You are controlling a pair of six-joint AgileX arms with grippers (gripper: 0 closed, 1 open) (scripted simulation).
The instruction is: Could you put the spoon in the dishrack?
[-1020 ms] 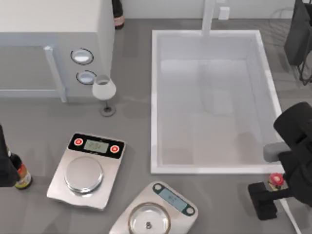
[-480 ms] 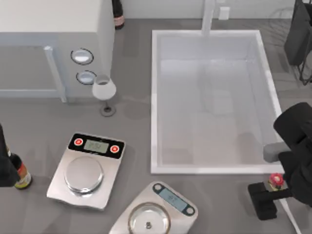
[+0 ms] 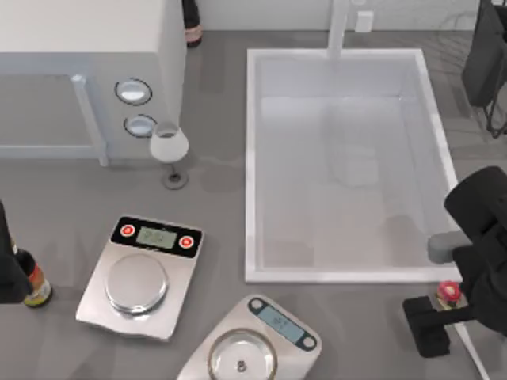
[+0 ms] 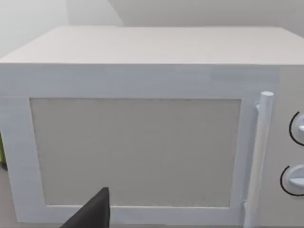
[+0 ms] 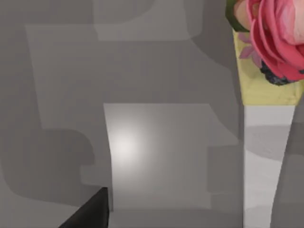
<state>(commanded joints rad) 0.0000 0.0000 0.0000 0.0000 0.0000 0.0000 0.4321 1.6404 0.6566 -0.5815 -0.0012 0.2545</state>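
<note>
Resting at the counter's front right corner, just in front of the sink (image 3: 252,166), lay the spoon (image 3: 455,305): red-pink round end toward the sink's front edge, cream-white handle running off toward the front edge, with the right gripper (image 3: 434,318) low beside it, its dark finger (image 3: 426,326) alongside the handle; whether the fingers were released or clenched could not be told. The dishrack (image 3: 463,32), faint grey wires, stood at the back right corner, well apart from the spoon. The left arm sat parked at the counter's left edge by a bottle (image 3: 35,286), its fingers likewise unreadable, facing the microwave (image 4: 142,128); also present were two scales (image 3: 141,275) and a wine glass (image 3: 169,149).
</note>
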